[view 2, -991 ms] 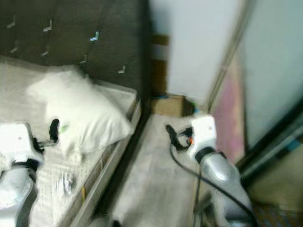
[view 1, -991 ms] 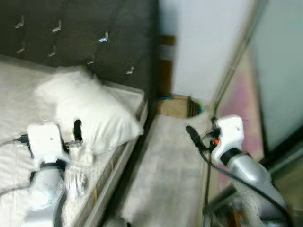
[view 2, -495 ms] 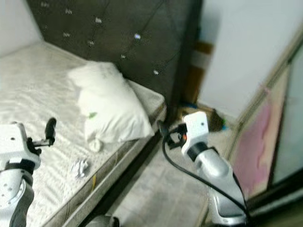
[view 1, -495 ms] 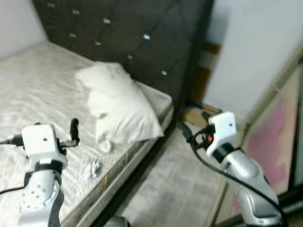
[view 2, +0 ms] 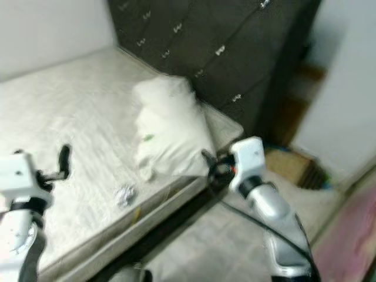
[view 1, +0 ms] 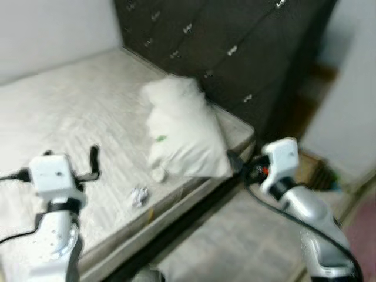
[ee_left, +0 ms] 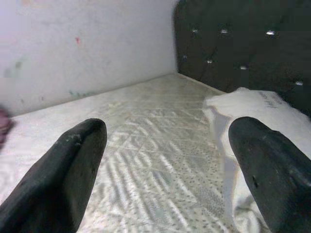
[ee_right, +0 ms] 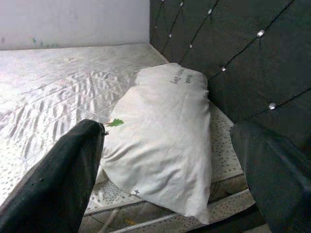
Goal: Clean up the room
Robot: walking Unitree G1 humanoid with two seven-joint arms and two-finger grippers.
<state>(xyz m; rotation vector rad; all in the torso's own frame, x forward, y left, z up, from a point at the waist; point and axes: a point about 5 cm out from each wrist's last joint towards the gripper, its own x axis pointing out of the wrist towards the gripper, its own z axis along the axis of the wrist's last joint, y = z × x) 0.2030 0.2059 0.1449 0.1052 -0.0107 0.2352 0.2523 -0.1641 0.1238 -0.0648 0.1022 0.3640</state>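
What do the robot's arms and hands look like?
Both arms are shiny silver tubes with a white boxy wrist. A black cable runs along each. The left gripper and right gripper each have two long black fingers. The right wrist has a small orange-red spot.

Blurred scrap (view 1: 139, 196) (perhaps crumpled paper)

A white pillow (view 1: 182, 132) lies on the bare, quilted mattress (view 1: 70, 111) of the bed, close to the dark tufted headboard (view 1: 235, 41) and near the mattress's outer corner. It is plump and creased, set at an angle to the headboard, with a small green mark (ee_right: 115, 123) on its cover and a line of small print near one end. Just beside its lower edge sits a small white lump (view 1: 158, 174), and a little further along the mattress edge lies a crumpled pale scrap (view 1: 138, 196), apart from the pillow.
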